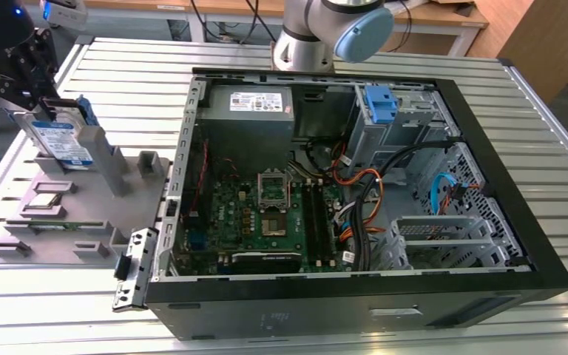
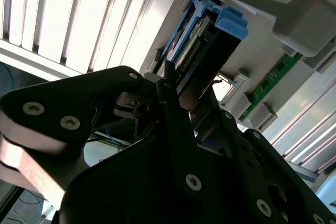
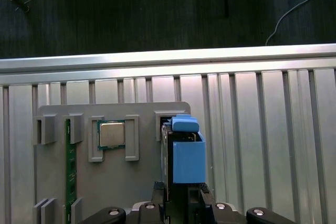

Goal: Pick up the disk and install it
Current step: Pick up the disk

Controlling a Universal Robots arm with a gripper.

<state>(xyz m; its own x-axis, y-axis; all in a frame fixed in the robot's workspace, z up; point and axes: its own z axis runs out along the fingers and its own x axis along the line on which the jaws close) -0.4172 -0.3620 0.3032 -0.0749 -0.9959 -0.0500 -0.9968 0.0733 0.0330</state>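
Note:
The disk (image 1: 64,139) stands on edge in a slot of the grey holder (image 1: 97,194) at the exterior view's left, its blue-and-white label facing out and blue rails along its sides. My black gripper (image 1: 41,109) comes down on its upper end. In the first wrist view the disk (image 3: 185,153) runs between the two fingertips of the gripper (image 3: 180,190), which sit tight against its two faces. The second wrist view shows the disk (image 2: 202,30) just past the gripper (image 2: 186,85). The gripper is shut on the disk, which still sits in the holder.
An open computer case (image 1: 363,299) lies at the middle and right of the slatted metal table (image 1: 27,310), with a blue bracket (image 1: 381,103) in its drive bay and a power supply (image 1: 254,103). The holder also carries a processor chip (image 3: 111,134) and a memory stick (image 3: 68,174).

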